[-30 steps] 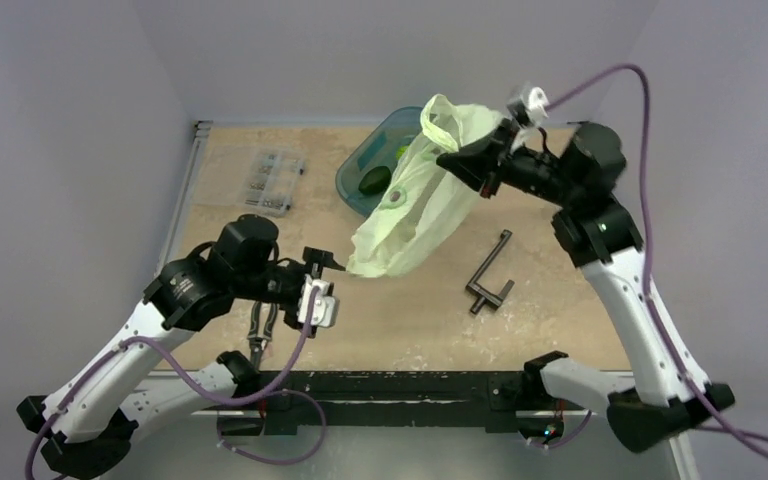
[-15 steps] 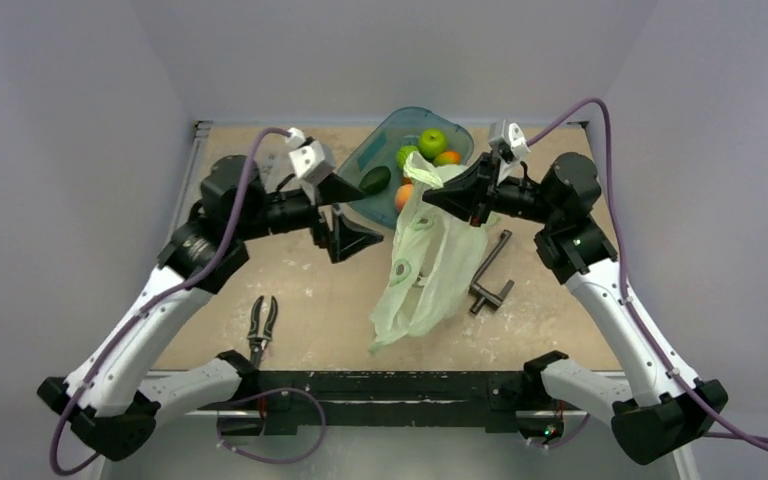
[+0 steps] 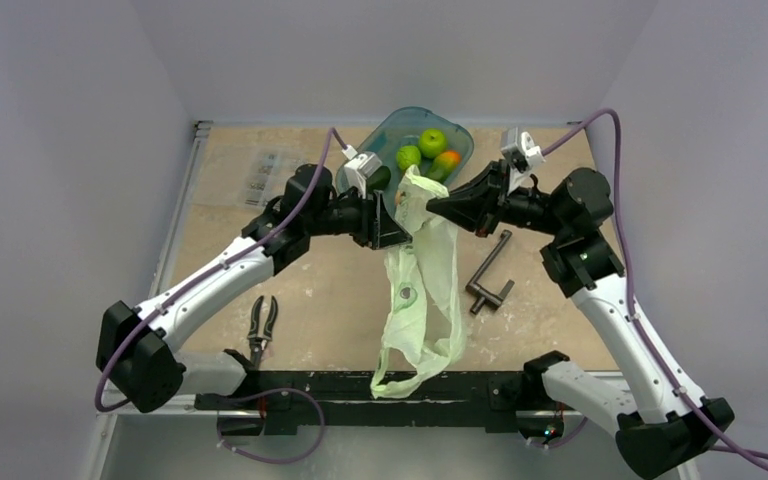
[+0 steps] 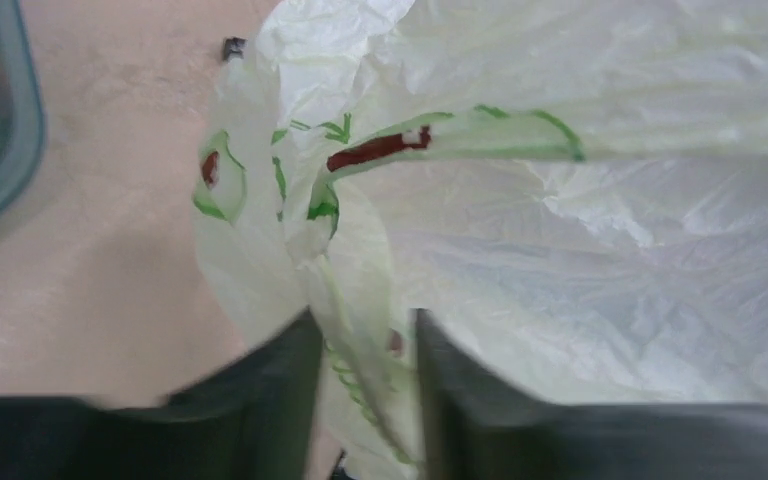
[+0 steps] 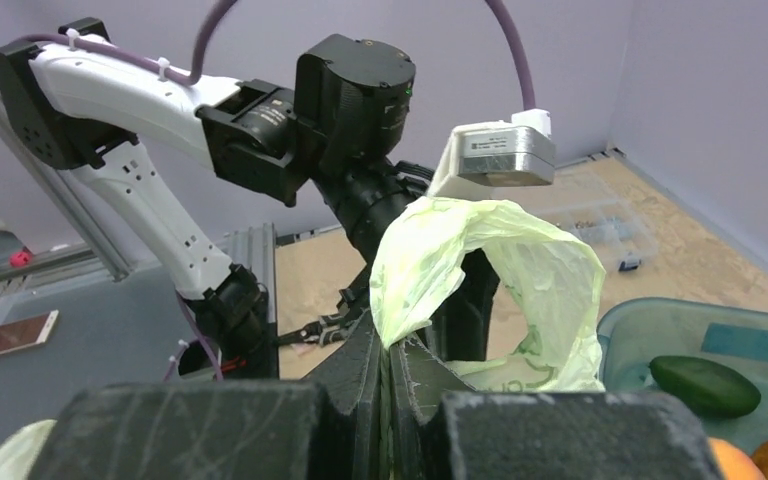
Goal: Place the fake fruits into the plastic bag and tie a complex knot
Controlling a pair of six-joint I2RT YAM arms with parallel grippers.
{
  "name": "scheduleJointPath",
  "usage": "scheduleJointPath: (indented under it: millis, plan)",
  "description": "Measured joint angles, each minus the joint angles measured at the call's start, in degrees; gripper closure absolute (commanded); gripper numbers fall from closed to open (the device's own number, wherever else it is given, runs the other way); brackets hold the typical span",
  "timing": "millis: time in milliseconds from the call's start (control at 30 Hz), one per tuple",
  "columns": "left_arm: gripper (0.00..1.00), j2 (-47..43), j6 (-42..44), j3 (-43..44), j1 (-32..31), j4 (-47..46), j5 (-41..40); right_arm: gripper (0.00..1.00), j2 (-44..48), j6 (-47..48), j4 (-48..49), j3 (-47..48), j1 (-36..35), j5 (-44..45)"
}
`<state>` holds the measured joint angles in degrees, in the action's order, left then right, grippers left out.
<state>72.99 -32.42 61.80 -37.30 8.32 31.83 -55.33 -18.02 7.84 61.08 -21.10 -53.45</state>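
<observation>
Right gripper [image 5: 388,345] jaws clamped on bag [image 3: 420,290] rim; left gripper [image 4: 365,335] jaws straddle a fold, blurred, can't tell if pinching; fruits [image 3: 432,142] partly hidden in tub [image 3: 460,133]

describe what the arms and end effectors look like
Both match: the left arm and right arm have white links, bulky black joints and a purple cable trailing along. The left end effector and right end effector are black with two wedge-shaped fingers, each with a small silver-white camera box.
</observation>
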Motion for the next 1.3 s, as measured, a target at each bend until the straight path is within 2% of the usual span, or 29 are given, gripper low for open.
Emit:
scheduleJointPath:
  millis: [33,167,267,333,400,433,500,533,600,633,767,833,900,1067,1100,1200,1300]
  plan:
    - [1.00,0.94,-1.60,-0.24,0.20,-1.66,1.14,1.00,0.00,-0.15,-0.28,-0.04,0.00,0.15]
    - [1.00,2.23,-4.22,-2.89,4.35,-3.78,6.14,1.00,0.70,3.06,-10.86,2.86,4.55,2.27]
    - [1.00,0.83,-3.78,-6.12,12.72,-1.95,10.49,1.00,1.68,9.99,-23.82,7.61,12.79,7.45]
    - [1.00,-0.04,-2.21,-6.36,16.74,-0.66,14.19,1.00,2.36,15.54,-32.87,9.16,15.76,11.78]
    - [1.00,-1.36,2.08,-6.05,18.14,2.19,17.20,1.00,2.47,20.26,-39.71,9.20,15.80,14.86]
    - [1.00,-1.75,3.85,-6.03,18.16,3.52,18.75,0.94,2.16,22.43,-42.80,9.20,15.91,16.52]
    - [1.00,-1.51,6.38,-5.84,17.92,5.86,21.07,0.47,1.01,24.63,-45.75,9.20,16.15,18.08]
    - [1.00,-0.68,6.62,-5.64,17.75,6.86,21.66,0.29,0.07,25.38,-46.51,9.20,16.26,18.53]
    - [1.00,1.22,5.16,-5.62,17.77,6.73,21.86,0.07,-2.60,26.49,-47.06,9.73,16.83,19.52]
    - [1.00,2.54,3.43,-5.62,17.77,5.95,21.70,0.02,-4.35,26.93,-47.45,10.60,17.16,19.56]
    - [1.00,6.99,-3.45,-5.62,17.77,2.32,19.61,0.01,-10.58,28.72,-51.08,15.72,17.40,19.54]
    - [1.00,7.96,-6.29,-5.81,17.77,0.48,18.45,0.01,-10.82,30.56,-54.12,16.11,17.42,19.52]
    - [1.00,8.33,-8.85,-6.67,17.77,-1.81,17.40,0.01,-8.83,32.04,-56.24,15.04,17.42,19.28]
    - [1.00,9.97,-11.91,-8.46,17.77,-5.01,15.96,0.03,-0.50,34.01,-53.94,12.46,16.33,17.44]
    - [1.00,10.58,-12.13,-8.46,17.77,-5.31,15.82,0.06,-0.72,35.10,-54.38,14.99,15.54,16.83]
    - [1.00,12.07,-12.57,-8.46,17.77,-5.62,15.47,0.30,-6.67,39.15,-54.07,27.10,12.37,14.29]
    - [1.00,13.22,-13.05,-8.39,17.77,-5.64,15.45,0.45,-11.56,41.22,-50.45,32.33,3.67,14.58]
